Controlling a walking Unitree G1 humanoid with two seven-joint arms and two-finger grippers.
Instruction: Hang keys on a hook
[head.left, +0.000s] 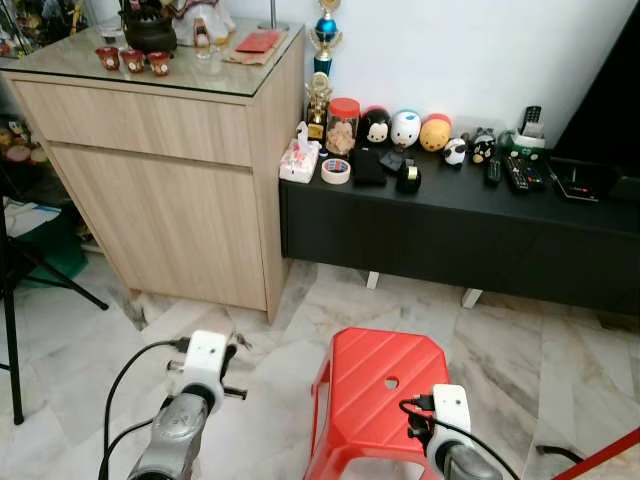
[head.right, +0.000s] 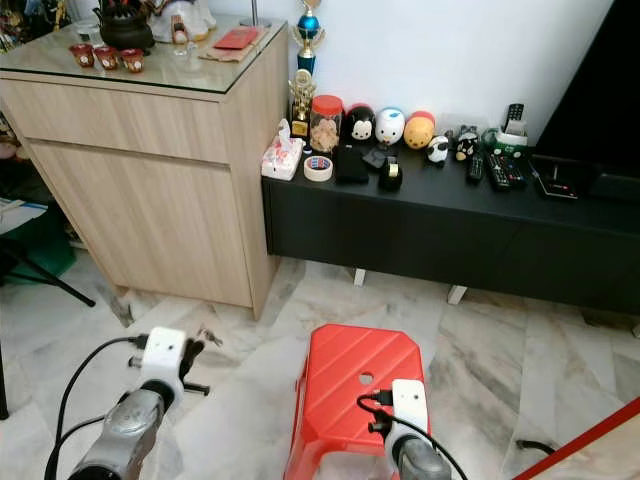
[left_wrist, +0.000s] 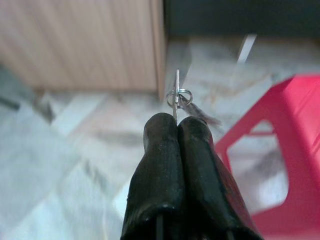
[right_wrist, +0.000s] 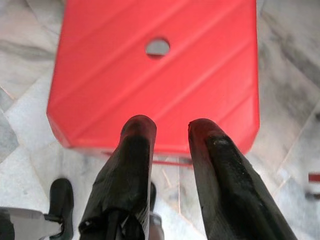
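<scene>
My left gripper (left_wrist: 177, 122) is shut on a small bunch of keys (left_wrist: 179, 96); a metal ring and a key stick out past the black fingertips. In the eye views the keys (head.left: 238, 343) show just beyond the left wrist (head.left: 205, 362), low over the marble floor near the wooden cabinet. My right gripper (right_wrist: 170, 130) is open with nothing between its fingers, hanging over the near edge of a red plastic stool (right_wrist: 155, 75). I can make out no hook.
A wooden cabinet (head.left: 160, 190) with a glass top stands at the left. A low black console (head.left: 450, 225) along the wall carries toys, tape, remotes and a trophy. The red stool (head.left: 375, 390) stands directly ahead. A black stand leg (head.left: 10, 340) is at the far left.
</scene>
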